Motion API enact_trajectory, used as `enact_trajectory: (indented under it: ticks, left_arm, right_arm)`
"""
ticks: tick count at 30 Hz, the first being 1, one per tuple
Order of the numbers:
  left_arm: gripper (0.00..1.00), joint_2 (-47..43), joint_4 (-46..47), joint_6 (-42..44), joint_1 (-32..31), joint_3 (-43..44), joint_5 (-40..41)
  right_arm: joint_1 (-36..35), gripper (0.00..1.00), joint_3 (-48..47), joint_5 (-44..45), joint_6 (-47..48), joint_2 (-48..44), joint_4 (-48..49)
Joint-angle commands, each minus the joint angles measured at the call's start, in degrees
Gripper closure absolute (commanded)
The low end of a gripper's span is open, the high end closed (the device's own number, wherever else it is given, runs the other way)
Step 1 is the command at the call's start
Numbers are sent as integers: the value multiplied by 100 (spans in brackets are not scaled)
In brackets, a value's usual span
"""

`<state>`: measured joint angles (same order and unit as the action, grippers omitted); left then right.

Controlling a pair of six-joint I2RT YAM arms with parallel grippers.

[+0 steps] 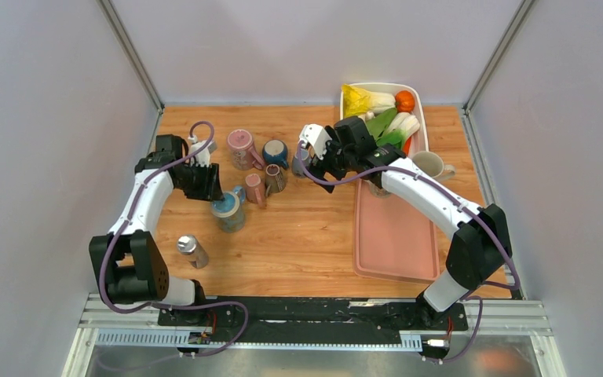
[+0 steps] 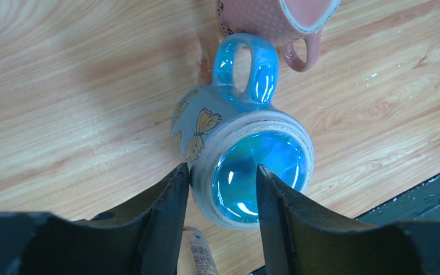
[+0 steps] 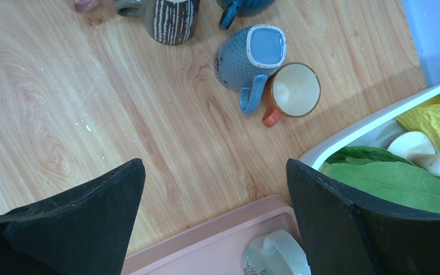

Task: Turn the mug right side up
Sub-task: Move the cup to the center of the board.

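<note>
Currently: blue butterfly mug stands on the table on the left arm's side, with a broad pale ring and a glossy blue disc facing up. I read that face as the base, so the mug is judged upside down and not yet turned. Handle points away from the wrist, toward a pink mug just beyond it. Left gripper is partway open, one finger against the outer wall and the other over the blue disc; cannot tell whether anything is actually pinched. Right gripper is spread wide and empty, hovering near the corner of the pink tray, well apart from the job. Note for the step: a bite across the ring edge looks poor, being glazed, curved and likely to slip. Better to open wider and take the body across its full width, both pads on the side wall below the ring, clear of the handle. Lift clear of the table before rolling the wrist, since the pink mug is close and the handle could clip it. Set down gently on the base and release only once it sits flat.
</note>
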<state>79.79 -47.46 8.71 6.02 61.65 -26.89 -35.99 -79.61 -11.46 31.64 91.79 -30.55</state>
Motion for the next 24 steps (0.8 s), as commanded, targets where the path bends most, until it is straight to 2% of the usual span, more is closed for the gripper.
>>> enact_trajectory:
  ticks: [1,7,11,16,24]
  left_arm:
    - [49,123,39,549,37,49,-156]
    - [61,262,-331,1643,15,1,-892]
    - [65,279,-653,2053,-144,-66,-1086]
    - [67,192,-853,2293,-548,-207,-1033]
    - [67,165,-695,2278,-1595,-235,-930]
  right_arm:
    - [-23,0,44,-43,48,-164,136]
    - [-22,0,76,-66,54,-202,110]
    - [-22,0,155,-97,110,-259,53]
    - [-22,0,171,-111,124,-281,28]
    - [-18,0,213,-169,179,-280,-3]
